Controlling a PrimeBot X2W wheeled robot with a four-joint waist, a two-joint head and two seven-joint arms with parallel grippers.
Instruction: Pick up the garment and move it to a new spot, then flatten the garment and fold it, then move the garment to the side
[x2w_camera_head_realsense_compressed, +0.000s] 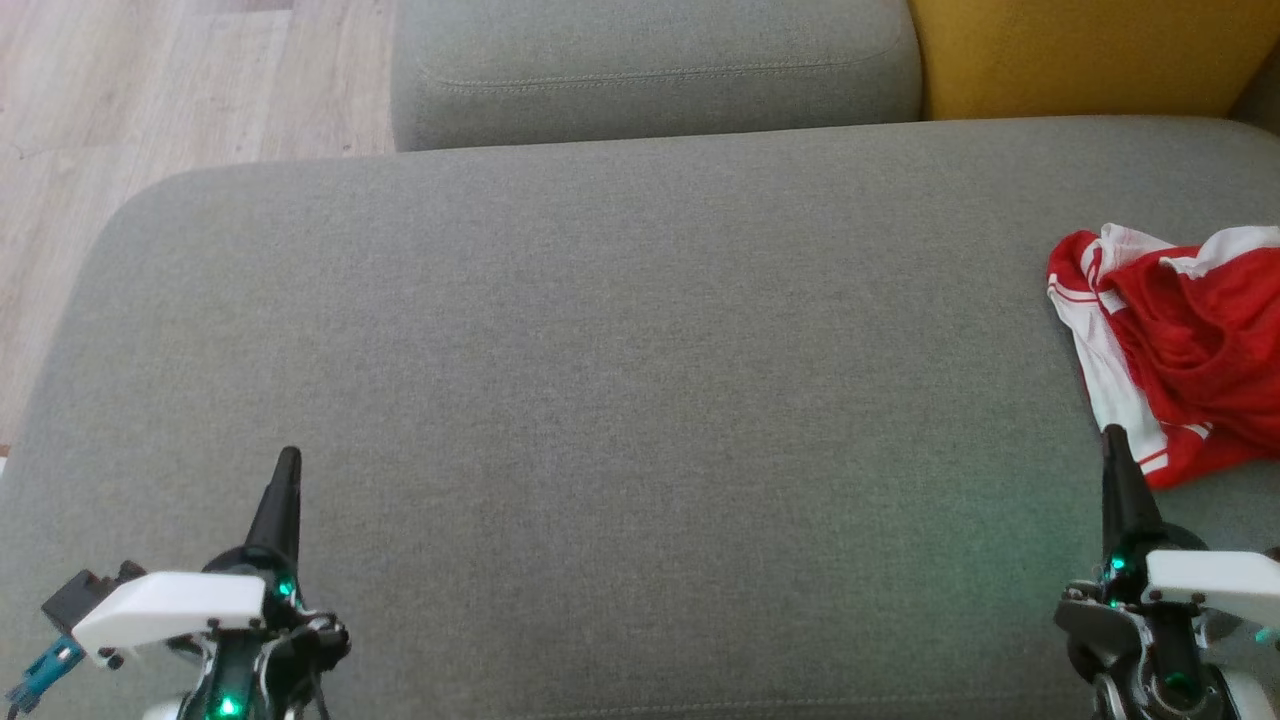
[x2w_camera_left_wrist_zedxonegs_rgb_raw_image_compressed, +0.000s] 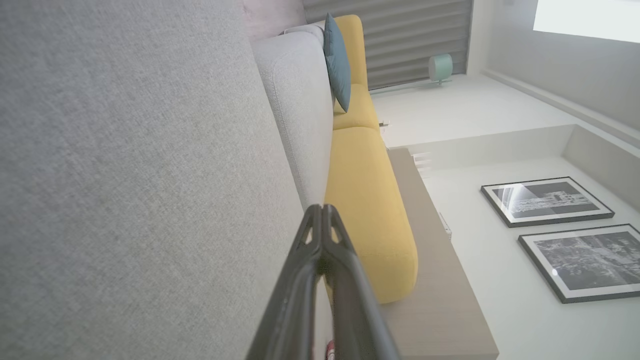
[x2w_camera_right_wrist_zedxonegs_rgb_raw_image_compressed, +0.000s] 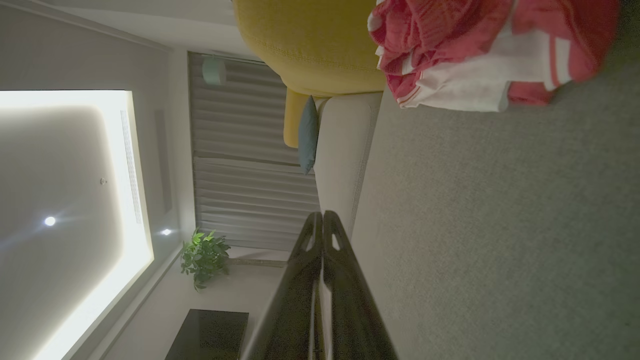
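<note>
Looking light and limp, the garment (x2w_camera_head_realsense_compressed: 1190, 345) is inviting a pinch at its white edge, with the left end effector (x2w_camera_head_realsense_compressed: 289, 458) and right end effector (x2w_camera_head_realsense_compressed: 1112, 434) both closed, empty.

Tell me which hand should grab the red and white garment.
Right. The right hand sits close beside the garment on the seat cushion; the left hand is far across it. Both hands are shut, so it would likely need to open first.

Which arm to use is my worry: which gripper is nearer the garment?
The right gripper: its tips nearly reach the red-and-white garment; the left gripper sits far off.
</note>
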